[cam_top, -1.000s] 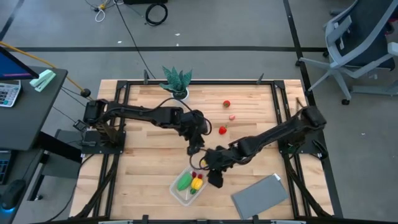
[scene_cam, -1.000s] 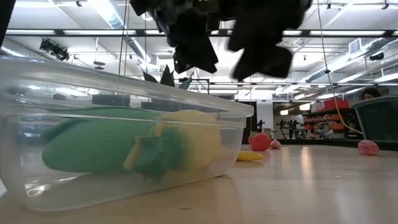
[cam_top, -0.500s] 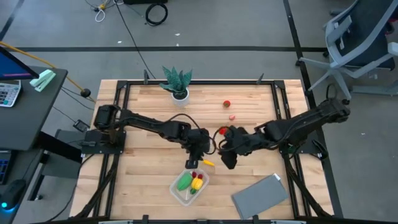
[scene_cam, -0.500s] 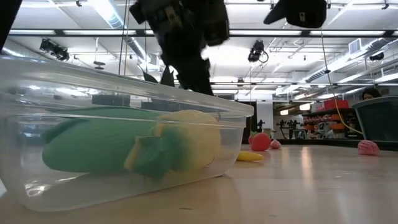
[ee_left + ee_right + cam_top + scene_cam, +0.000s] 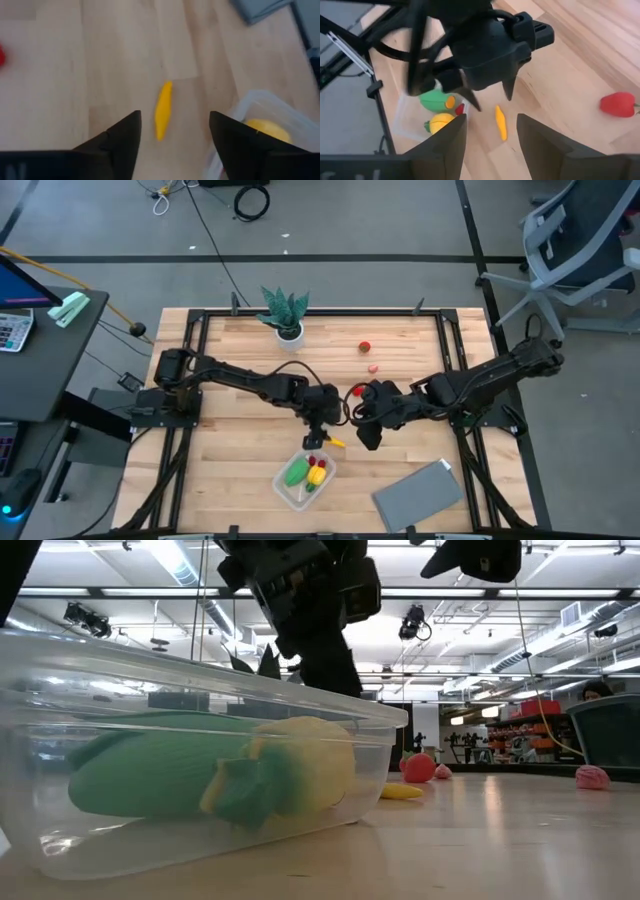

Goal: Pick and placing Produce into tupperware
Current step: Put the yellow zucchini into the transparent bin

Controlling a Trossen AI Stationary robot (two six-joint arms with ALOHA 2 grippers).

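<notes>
The tupperware (image 5: 305, 476) is a clear box near the table's front middle. It holds green, yellow and red produce (image 5: 160, 778). A slim yellow piece (image 5: 162, 110) lies flat on the wood just to the far right of the box. My left gripper (image 5: 174, 121) hangs open above it, one finger on either side, touching nothing. In the right wrist view the left gripper (image 5: 490, 97) points down over the yellow piece (image 5: 500, 123). My right gripper (image 5: 367, 433) hovers open and empty just to the right. A red piece (image 5: 618, 104) lies on the table behind it.
A small red piece (image 5: 365, 347) and a pink piece (image 5: 373, 366) lie toward the far side. A spiky green plant in a white pot (image 5: 286, 314) stands at the far edge. A flat grey sheet (image 5: 420, 494) lies at the front right corner.
My right gripper has risen from beside the tupperware and gone toward the table's far right. My left gripper has come toward the near edge and now stands over the yellow piece. The produce and the box have stayed in place.
</notes>
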